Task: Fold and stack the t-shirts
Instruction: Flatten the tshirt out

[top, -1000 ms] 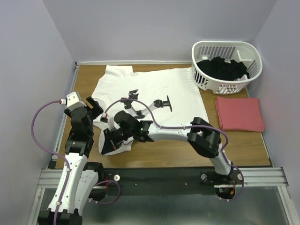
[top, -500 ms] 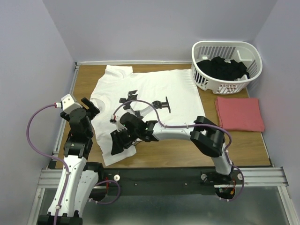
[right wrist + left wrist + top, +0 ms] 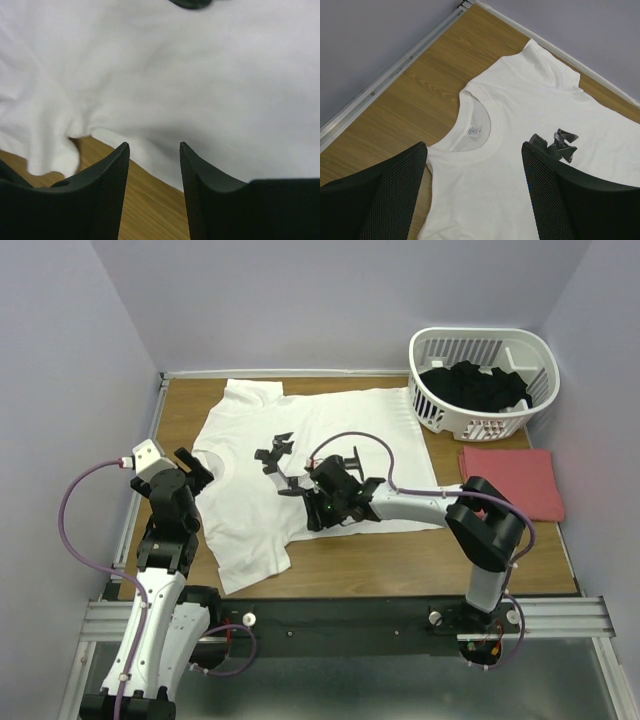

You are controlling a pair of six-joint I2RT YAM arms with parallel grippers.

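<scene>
Progress, by estimate: roughly half
Red shirt (image 3: 512,483), 3 o'clock on table (image 3: 400,562): folded flat, apparently done
White shirt (image 3: 340,425), centre to 10 o'clock: spread out unfolded, collar at 9 o'clock, near sleeve rumpled at 7 o'clock; to be folded, then stacked with the red
Basket (image 3: 482,333), 1 o'clock: dark clothes inside
Left gripper (image 3: 474,147): jaws wide apart, empty, above the collar, touching nothing
Right gripper (image 3: 153,146): jaws narrowly parted, empty, low over the white shirt's near side edge at 6 o'clock; contact with cloth not discernible
</scene>
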